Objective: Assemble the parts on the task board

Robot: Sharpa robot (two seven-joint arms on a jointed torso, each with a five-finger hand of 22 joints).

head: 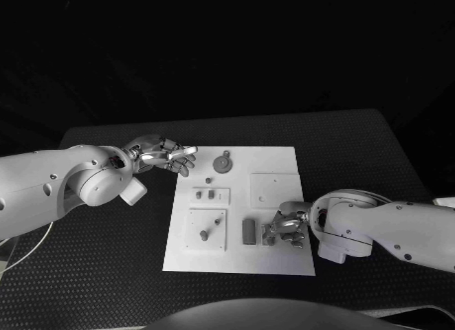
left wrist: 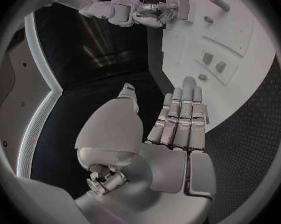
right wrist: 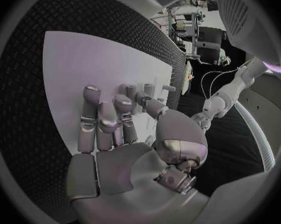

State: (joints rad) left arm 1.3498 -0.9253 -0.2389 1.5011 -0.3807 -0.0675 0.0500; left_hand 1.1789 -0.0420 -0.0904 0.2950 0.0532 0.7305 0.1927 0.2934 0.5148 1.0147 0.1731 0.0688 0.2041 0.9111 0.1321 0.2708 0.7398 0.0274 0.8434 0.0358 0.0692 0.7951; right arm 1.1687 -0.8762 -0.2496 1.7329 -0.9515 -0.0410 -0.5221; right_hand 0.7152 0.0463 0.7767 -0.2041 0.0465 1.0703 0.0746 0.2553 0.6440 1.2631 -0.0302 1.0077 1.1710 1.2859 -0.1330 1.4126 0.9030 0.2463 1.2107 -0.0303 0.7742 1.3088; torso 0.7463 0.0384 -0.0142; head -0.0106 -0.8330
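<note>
Main risk sat with the right hand (head: 286,229), lower right of the head view. It hovered low over the board (head: 277,158), fingers down around a grey block (head: 249,232) near the board's bottom edge. Whether it actually gripped anything I couldn't tell; the fingers hid the contact. In the right wrist view the fingers (right wrist: 107,119) lay curled over the board with small upright parts (right wrist: 148,90) just past the tips, nothing plainly pinched.

Likely failure modes, my read:
- Fingers crowding several small parts at once; closing there could knock a neighbour over or push it out of its seat.
- The board looked loose on the table, so a sideways push could slide it.
- If a part was half-held, lifting could drop it onto the black table, where it would be hard to see.

Left hand (head: 168,157), upper left of centre in the head view, was released: fingers apart, palm empty, confirmed in the left wrist view (left wrist: 178,129). It hung just off the board's upper left corner, touching nothing. The round disc (head: 223,163) lay on the board just right of its fingertips, close but apart. A careless reach from there could sweep the disc.

Remaining parts: two small pieces (head: 205,195) on the oblong plate left of mid-board, and a peg (head: 204,235) on the lower left plate, well apart from both hands.
</note>
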